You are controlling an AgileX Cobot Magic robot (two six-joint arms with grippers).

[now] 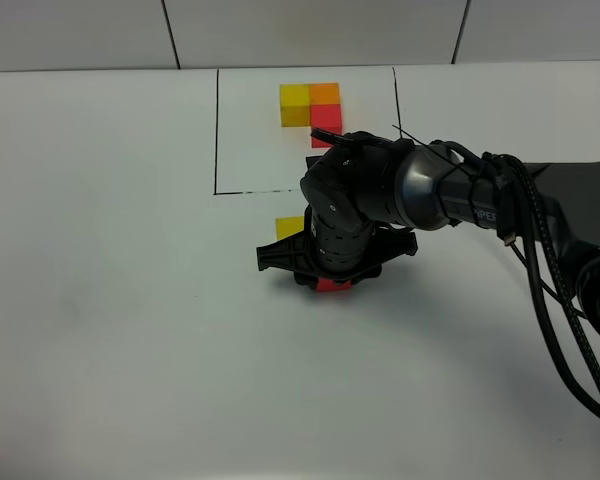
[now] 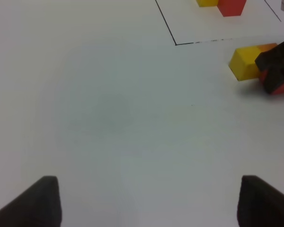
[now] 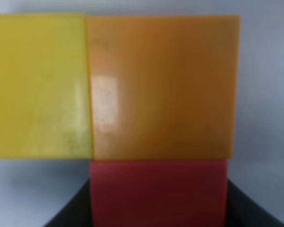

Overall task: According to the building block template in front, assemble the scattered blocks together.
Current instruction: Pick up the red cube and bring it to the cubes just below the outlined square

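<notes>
Right end effector [image 1: 325, 283] closed on red cube [image 3: 158, 191], pressed against orange cube [image 3: 161, 87] directly ahead; yellow cube [image 3: 38, 85] flush beside orange. Left end effector [image 2: 146, 201] open, well apart.

A plain white matte tabletop [image 1: 100, 300] fills nearly all of the high view, evenly lit with only soft, faint shadows. Along its far edge stands a pale grey wall [image 1: 310, 30] made of flat panels, split by thin dark seams that run slightly aslant. The left wrist view shows the same white surface, smooth and marked with thin black lines
</notes>
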